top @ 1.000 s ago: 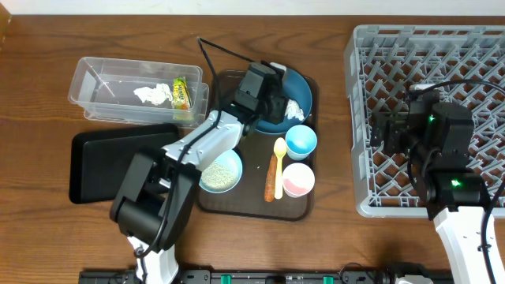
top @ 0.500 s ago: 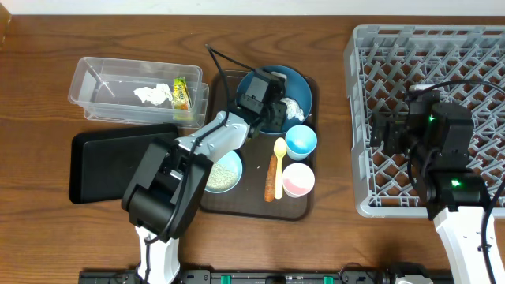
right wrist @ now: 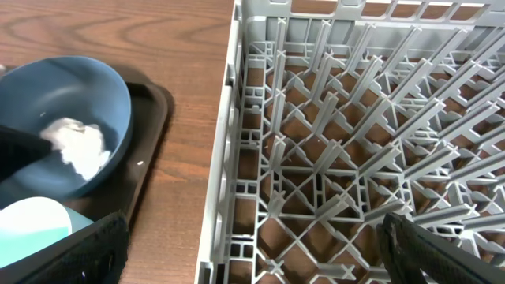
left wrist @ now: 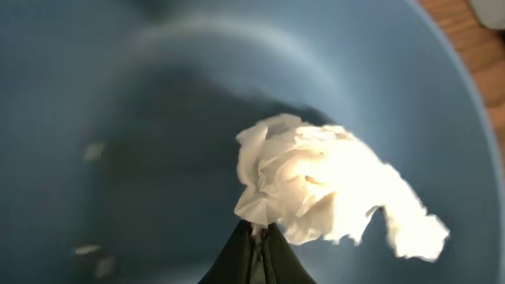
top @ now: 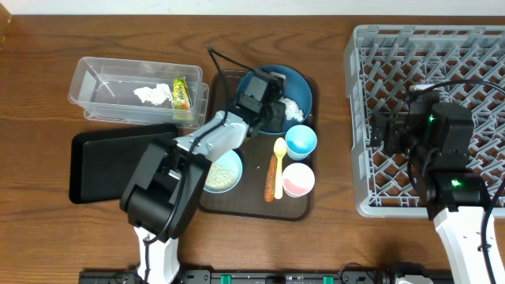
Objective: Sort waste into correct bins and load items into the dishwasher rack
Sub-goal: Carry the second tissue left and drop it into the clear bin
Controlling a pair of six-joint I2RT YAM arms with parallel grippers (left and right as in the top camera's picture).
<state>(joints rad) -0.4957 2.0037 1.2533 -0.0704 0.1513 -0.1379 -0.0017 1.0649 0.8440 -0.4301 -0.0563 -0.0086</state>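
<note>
Left fingers (left wrist: 237, 262) have closed onto the crumpled tissue (left wrist: 323, 189), pinching its edge.

Lt blue cup (top: 301, 141) tight beside plate (top: 303, 84)

- left gripper (left wrist: 256, 251) sits further in over the dark blue plate (left wrist: 118, 158), off its left rim and toward the middle
- jaws, apart a second ago, now pinch the edge of the crumpled white tissue (left wrist: 323, 185)
- left arm (top: 213, 138) reaches further over the tray (top: 245, 203)
</note>
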